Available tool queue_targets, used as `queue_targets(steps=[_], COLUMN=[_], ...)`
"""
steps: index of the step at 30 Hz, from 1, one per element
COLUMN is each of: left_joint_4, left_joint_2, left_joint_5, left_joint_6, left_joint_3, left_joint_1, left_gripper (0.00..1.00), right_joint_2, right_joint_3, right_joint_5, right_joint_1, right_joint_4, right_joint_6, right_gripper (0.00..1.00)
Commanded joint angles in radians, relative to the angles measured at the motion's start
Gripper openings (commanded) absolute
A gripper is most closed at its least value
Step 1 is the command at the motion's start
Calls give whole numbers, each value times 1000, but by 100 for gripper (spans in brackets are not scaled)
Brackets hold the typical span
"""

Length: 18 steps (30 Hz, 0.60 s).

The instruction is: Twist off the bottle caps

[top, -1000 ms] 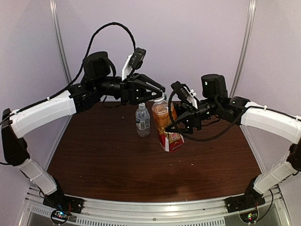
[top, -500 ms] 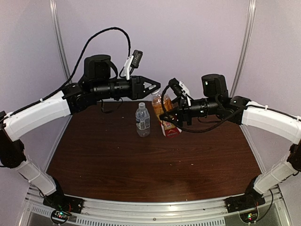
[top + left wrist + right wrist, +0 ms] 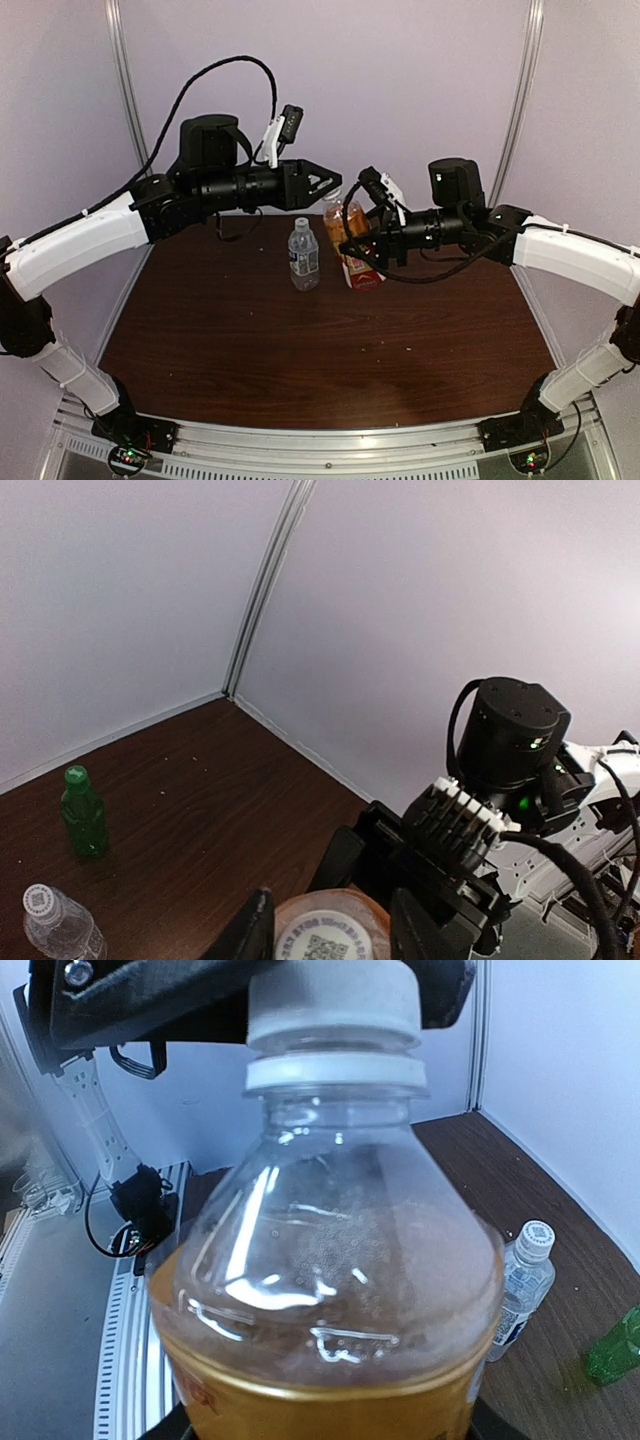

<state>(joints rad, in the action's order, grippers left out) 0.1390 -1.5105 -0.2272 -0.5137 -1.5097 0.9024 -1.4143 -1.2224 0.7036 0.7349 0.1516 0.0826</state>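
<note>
The amber bottle [image 3: 352, 235] with its red label stands between both arms, and my right gripper [image 3: 358, 250] is shut round its body [image 3: 330, 1290]. Its white cap [image 3: 333, 1000] sits between the fingers of my left gripper [image 3: 332, 190], whose jaws stand slightly apart from the cap [image 3: 330, 945], a thin gap showing on one side. The clear water bottle [image 3: 303, 255] stands capped just left of it, white cap [image 3: 39, 900] on. In the left wrist view the small green bottle [image 3: 83, 815] stands upright with its green cap [image 3: 75, 775] on.
The brown table [image 3: 300, 350] is walled by pale panels at the back and sides. A black cable [image 3: 215, 75] loops above the left arm. The right arm's wrist [image 3: 510, 740] is close to the right of the amber bottle.
Both arms carried the amber bottle back and set it more upright. The left wrist has turned, and its jaws have eased off the cap a little.
</note>
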Motion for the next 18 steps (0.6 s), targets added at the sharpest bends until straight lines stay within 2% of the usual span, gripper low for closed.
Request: queue_targets(steps=[1,6,9,13,18], left_joint_4=[-89,-201,-238,-265,-282], left_joint_2=[24,32,48,73,77], left_joint_5=[-99,-278,-354,-492,-726], left_joint_6=[18,-12,-10,86,182], left_joint_3=[-18,19,39,59,61], left_joint_1=[-14,-55,-73,-79,-80], left_gripper=[46,67,77,84,85], right_joint_2=[2,11,16,17,1], right_joint_3=[22,35,36,30,6], right_joint_5=[88,197,273,374,511], right_joint_1=[-13,-13,-13,-13,-13], right_joint_4=[-18,-28,-26,-21,-28], right_joint_6=[9,20,23,21,-12], right_gripper=[59,59,59,59,59])
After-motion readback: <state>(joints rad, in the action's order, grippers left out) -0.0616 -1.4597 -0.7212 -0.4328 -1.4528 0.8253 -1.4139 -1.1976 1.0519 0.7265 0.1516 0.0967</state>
